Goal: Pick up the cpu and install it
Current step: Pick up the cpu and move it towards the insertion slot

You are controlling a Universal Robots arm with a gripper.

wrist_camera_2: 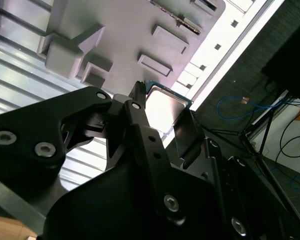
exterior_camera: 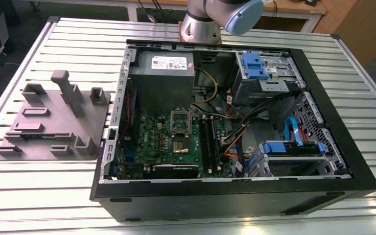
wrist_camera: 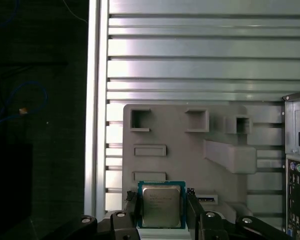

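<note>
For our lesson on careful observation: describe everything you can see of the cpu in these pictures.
The cpu is a small, thin square chip: a pale silvery metal lid with faint print, set on a green-edged board. The gripper holds it by two opposite edges, with its dark fingers pressed one against each side, and the lid shows in both wrist views. It appears lifted clear above the grey moulded tray on the slatted metal table, touching nothing but the fingers.
</note>
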